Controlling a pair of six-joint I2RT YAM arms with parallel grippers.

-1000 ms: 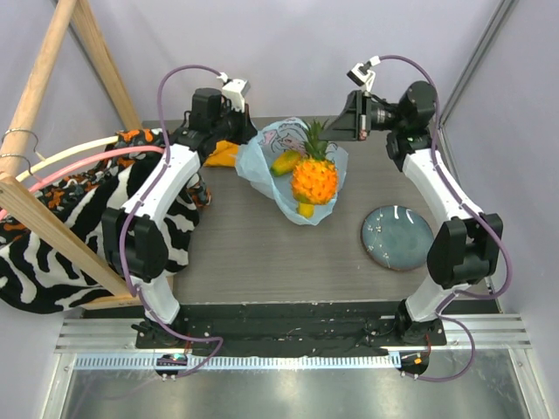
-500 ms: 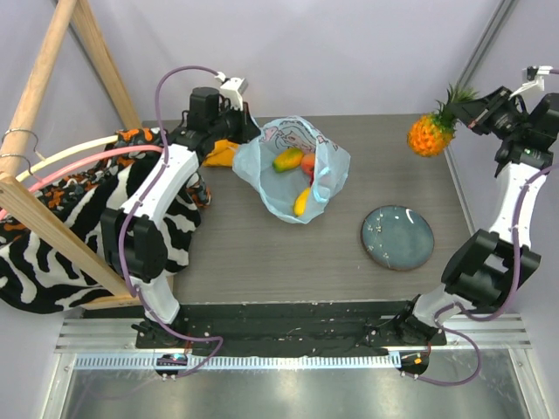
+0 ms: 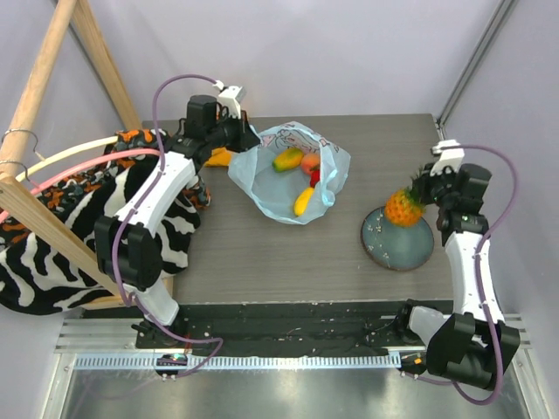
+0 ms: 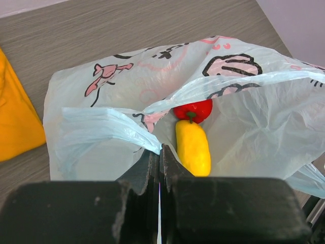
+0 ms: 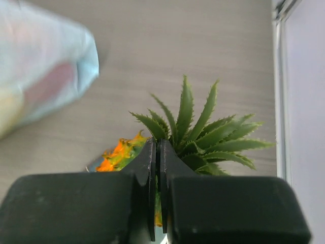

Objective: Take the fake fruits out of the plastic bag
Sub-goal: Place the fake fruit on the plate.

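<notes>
Green plastic leaves sit pinched in my right gripper (image 5: 158, 146), shut tight on the crown (image 5: 200, 136) of the pineapple (image 3: 403, 209). The fruit hangs below it at the far rim of the plate (image 3: 410, 251); I cannot tell whether it touches. A grip on a few thin leaves is my first worry: they could slide out and drop the fruit early. If I let go this close to the rim, I judge the tall body may tip, roll off onto the table (image 3: 244, 253) and head for the right edge nearby.

My left gripper (image 4: 160, 151) is closed on a fold of the bag (image 4: 254, 127) at its mouth, holding it open. Inside lie the yellow fruit (image 4: 193, 147) and the red fruit (image 4: 194, 109) just behind it, touching; the overhead view shows two more deeper in. The film is slick and thin. If it slips from my pinch, the mouth could fall shut over them; if I tug, the bag may slide and spill them.
</notes>
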